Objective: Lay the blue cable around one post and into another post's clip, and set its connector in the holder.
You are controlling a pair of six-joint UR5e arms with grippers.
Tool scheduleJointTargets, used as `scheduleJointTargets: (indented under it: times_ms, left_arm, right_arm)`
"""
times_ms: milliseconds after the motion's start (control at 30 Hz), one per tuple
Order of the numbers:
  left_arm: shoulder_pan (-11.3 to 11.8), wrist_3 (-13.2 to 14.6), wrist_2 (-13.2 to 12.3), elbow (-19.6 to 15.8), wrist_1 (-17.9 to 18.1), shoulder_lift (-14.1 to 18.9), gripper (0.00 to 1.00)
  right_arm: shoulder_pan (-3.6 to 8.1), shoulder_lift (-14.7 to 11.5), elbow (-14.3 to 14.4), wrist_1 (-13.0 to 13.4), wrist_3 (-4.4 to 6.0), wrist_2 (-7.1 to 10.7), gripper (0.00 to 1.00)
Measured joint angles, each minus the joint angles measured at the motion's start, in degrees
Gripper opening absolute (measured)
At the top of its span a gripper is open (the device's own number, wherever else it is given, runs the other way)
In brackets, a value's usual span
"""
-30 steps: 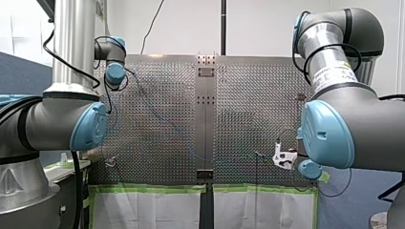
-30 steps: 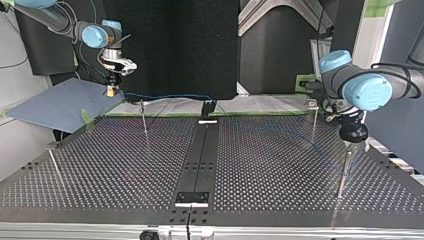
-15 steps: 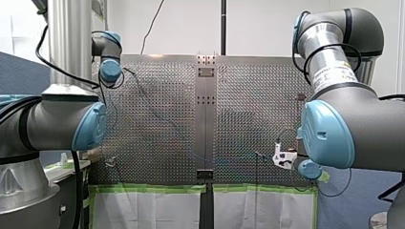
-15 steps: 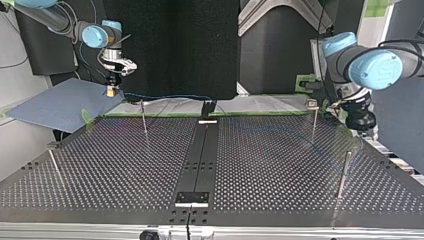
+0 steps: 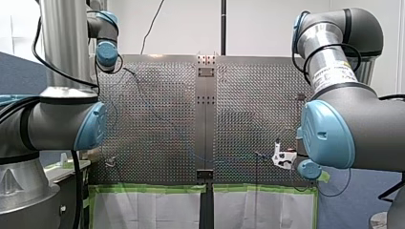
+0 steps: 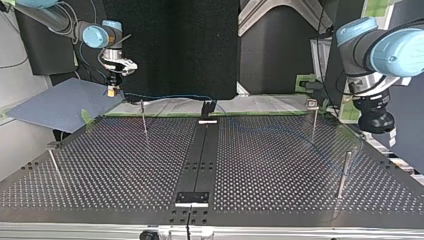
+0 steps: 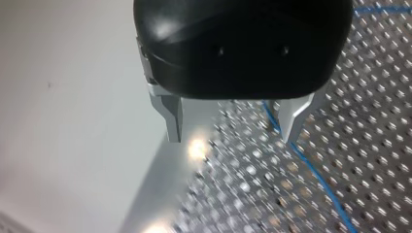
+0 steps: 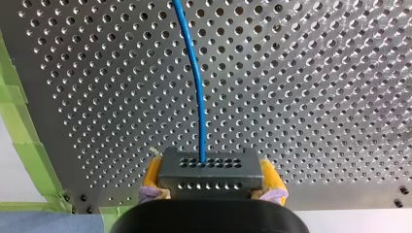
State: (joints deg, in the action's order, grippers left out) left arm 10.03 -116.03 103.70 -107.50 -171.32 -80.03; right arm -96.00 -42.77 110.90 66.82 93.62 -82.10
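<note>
The perforated table (image 6: 280, 165) is lying under both arms. My left arm is hanging at the top view's right, and my left gripper (image 7: 231, 136) is hovering off the plate with its metal fingers (image 7: 172, 119) spread and nothing between them. The blue cable (image 6: 295, 134) is trailing from the far edge across that half of the table toward the near post (image 6: 344, 172). I cannot tell whether it is wrapping that post or sitting in the clip post (image 6: 313, 117).

At the top view's far left, my right gripper (image 8: 210, 177) is pinching the grey connector (image 8: 209, 167) between its yellow pads (image 8: 151, 174), and the cable is running straight out ahead of it.

The routing step looks let go, so the connector placement seems to be in hand. Next, my right arm is needing to carry the connector to the dark holder (image 6: 208, 107) on the centre rail without dragging the cable off its posts.
</note>
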Motion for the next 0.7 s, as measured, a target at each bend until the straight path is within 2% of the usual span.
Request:
scheduleJointTargets:
  times_ms: [433,700]
  left_arm:
    - [-0.3,6.1,-6.1,6.1,-6.0,6.0,0.98]
    - [-0.8,9.7,-8.8,9.7,-9.7,6.7,0.98]
  right_arm:
    - [-0.29,0.0,0.0,0.1,0.01,0.0,0.0]
    - [-0.57,0.0,0.0,0.2,0.07,0.0,0.0]
